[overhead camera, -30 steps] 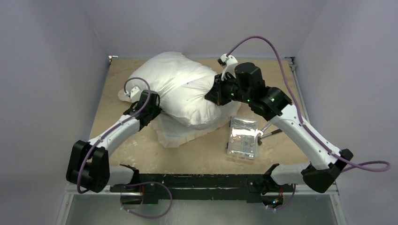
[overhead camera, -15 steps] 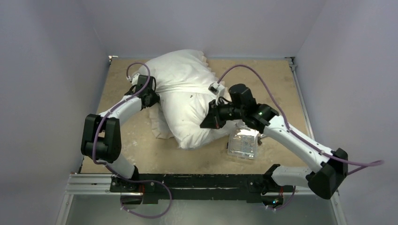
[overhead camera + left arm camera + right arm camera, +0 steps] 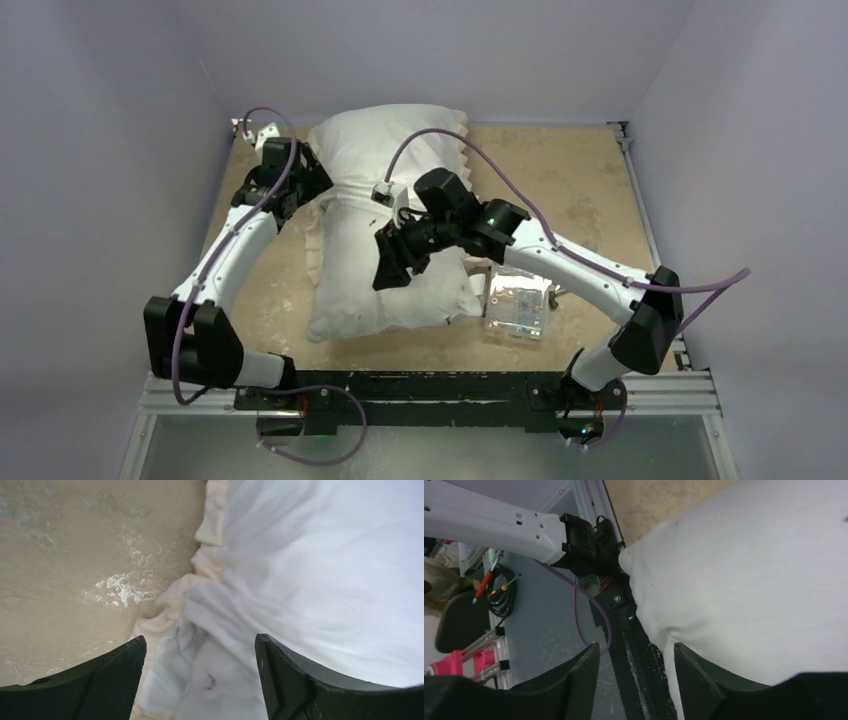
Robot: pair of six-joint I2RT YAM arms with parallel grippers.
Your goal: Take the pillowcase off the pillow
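Observation:
The pillowcase [image 3: 395, 145] lies white side up at the table's far middle, its cream frill [image 3: 458, 130] along the right edge. The plain white pillow [image 3: 385, 295] stretches from it toward the near edge. In the left wrist view the frill [image 3: 210, 562] and bunched white fabric [image 3: 200, 675] lie under my left gripper [image 3: 200, 640], which is open and holds nothing. That left gripper [image 3: 298, 188] hovers at the pillowcase's left edge. My right gripper [image 3: 390, 265] hangs over the pillow's middle. It [image 3: 636, 646] is open, with a plain pillow corner [image 3: 744, 580] beside one finger.
A clear plastic box [image 3: 517, 300] stands right of the pillow, touching its edge. The black base rail [image 3: 420, 390] runs along the near edge. Grey walls close in the tan table [image 3: 570, 180] on the left, the right and the far side.
Both grippers have opened and let go of the fabric. The bundle dropped flat and stretched toward the near edge. The left gripper moved far-left, the right gripper left over the pillow.

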